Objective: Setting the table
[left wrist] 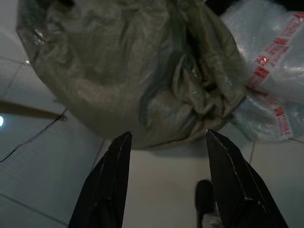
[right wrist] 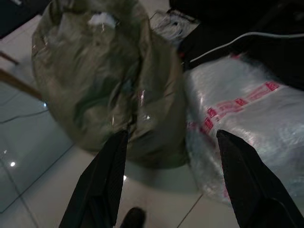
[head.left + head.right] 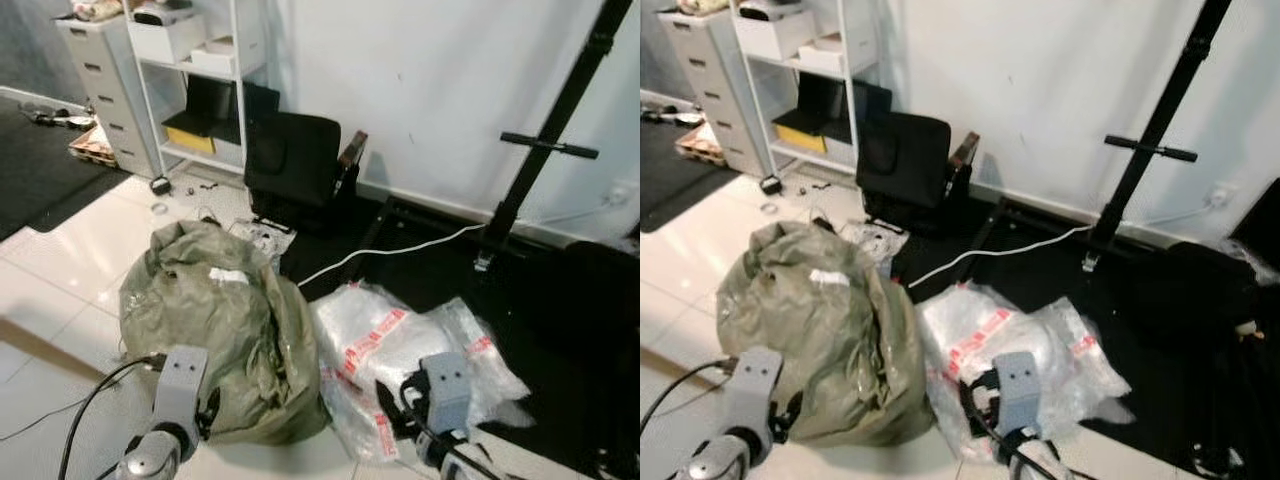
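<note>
No tableware is in sight. A big olive-green sack (image 3: pixel 215 330) lies on the white tiled floor just ahead of me. Clear bubble-wrap bundles with red tape (image 3: pixel 400 340) lie against its right side. My left gripper (image 1: pixel 168 134) hangs low over the tiles at the sack's near edge, open, with nothing between its fingers. My right gripper (image 2: pixel 173 134) is also open and empty, held above the floor where the sack meets the bubble wrap. Both silver wrists show at the bottom of the eye views, the left wrist (image 3: pixel 180 385) and the right wrist (image 3: pixel 445 390).
A white shelf unit (image 3: pixel 200 80) and a grey drawer cabinet (image 3: pixel 100 80) stand at the back left. A black seat (image 3: pixel 295 160) leans at the wall. A black stand (image 3: pixel 545 150) rises on a dark mat at the right, with a white cable (image 3: pixel 400 250) across it.
</note>
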Robot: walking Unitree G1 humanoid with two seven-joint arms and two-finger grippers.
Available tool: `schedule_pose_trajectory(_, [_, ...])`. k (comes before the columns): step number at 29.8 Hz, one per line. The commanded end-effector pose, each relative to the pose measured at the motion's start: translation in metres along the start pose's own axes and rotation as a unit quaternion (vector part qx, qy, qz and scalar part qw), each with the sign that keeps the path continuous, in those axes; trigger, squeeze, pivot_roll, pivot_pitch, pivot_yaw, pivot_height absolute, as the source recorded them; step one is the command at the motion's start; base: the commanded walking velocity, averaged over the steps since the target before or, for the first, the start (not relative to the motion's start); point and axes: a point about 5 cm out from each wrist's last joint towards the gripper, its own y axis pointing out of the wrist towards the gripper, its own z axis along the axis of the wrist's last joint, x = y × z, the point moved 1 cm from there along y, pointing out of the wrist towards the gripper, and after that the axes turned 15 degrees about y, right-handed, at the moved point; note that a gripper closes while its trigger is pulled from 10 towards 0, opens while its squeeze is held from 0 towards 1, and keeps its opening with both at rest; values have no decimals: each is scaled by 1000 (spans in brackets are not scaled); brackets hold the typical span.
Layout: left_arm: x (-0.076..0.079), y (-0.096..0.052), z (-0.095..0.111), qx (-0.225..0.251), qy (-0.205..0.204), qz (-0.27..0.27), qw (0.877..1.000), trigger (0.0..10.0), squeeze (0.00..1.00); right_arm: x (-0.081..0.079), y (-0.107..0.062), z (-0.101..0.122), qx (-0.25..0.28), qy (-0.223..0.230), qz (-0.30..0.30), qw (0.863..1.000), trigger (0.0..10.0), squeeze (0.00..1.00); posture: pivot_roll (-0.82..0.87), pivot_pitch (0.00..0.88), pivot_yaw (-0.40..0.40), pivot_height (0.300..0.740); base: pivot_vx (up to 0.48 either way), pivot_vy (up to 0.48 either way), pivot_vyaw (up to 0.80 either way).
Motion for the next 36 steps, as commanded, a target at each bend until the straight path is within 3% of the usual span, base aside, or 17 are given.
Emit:
schedule_pose_trajectory(1, [2, -1, -6, -11, 3, -3, 1000, 10000, 0, 3, -2, -3, -7, 2, -7, 1000, 10000, 90, -58, 0, 75, 740, 0, 0, 744])
schedule_pose_trajectory(36, [2, -1, -6, -12, 3, -5, 1000, 10000, 0, 4, -3, -6, -8, 6, -8, 1000, 10000, 98, -56, 0, 81, 740, 0, 0, 744])
